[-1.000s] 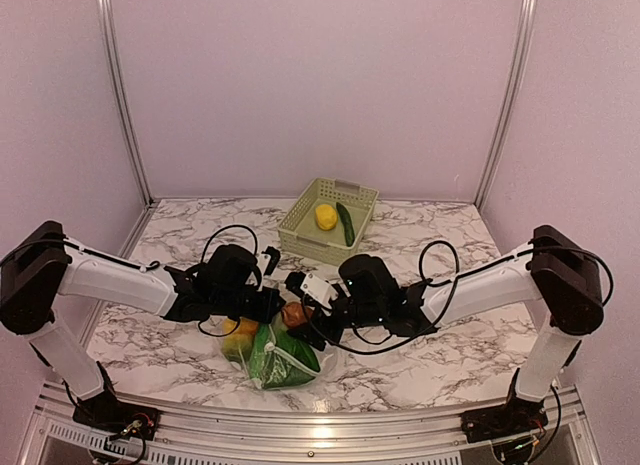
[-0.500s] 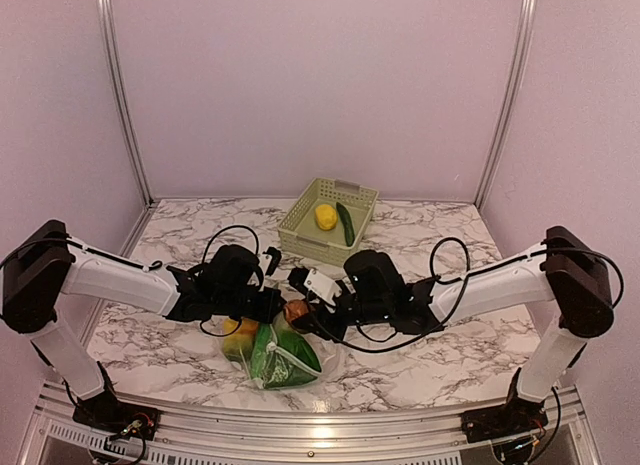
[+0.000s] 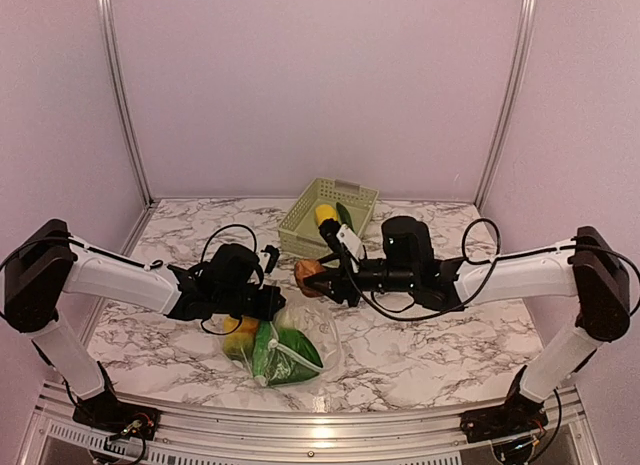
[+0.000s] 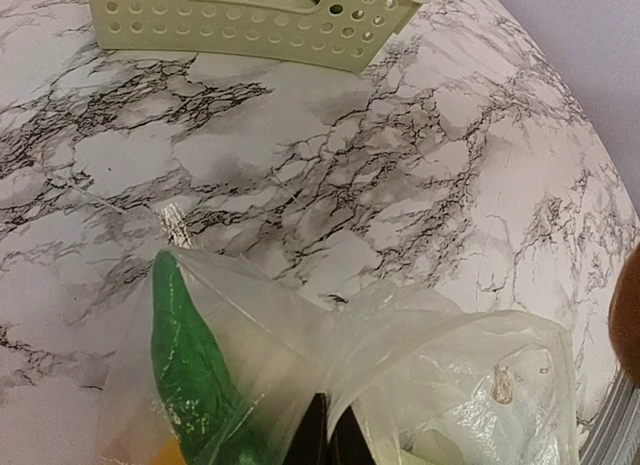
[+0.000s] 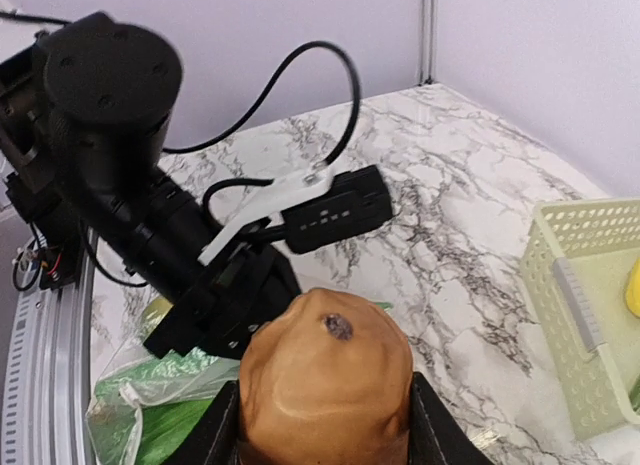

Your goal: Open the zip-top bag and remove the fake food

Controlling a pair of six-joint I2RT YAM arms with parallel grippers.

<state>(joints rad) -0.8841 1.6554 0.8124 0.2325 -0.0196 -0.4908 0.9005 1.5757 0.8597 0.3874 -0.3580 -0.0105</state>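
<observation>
Right gripper (image 5: 325,420) is clenched on a small brown plastic piece (image 5: 322,370); the clear crinkly plastic bag (image 4: 445,370) is pinched by the left gripper (image 4: 328,440).

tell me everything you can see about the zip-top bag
The zip-top bag is clear, thin, crinkly plastic, slumped on the marble table near its front edge. A green vegetable and an orange-yellow fruit show through it, and a white strip crosses its lower part. The left gripper is shut on a fold at its upper edge. The right gripper, holding a brown piece, is apart from it.
</observation>
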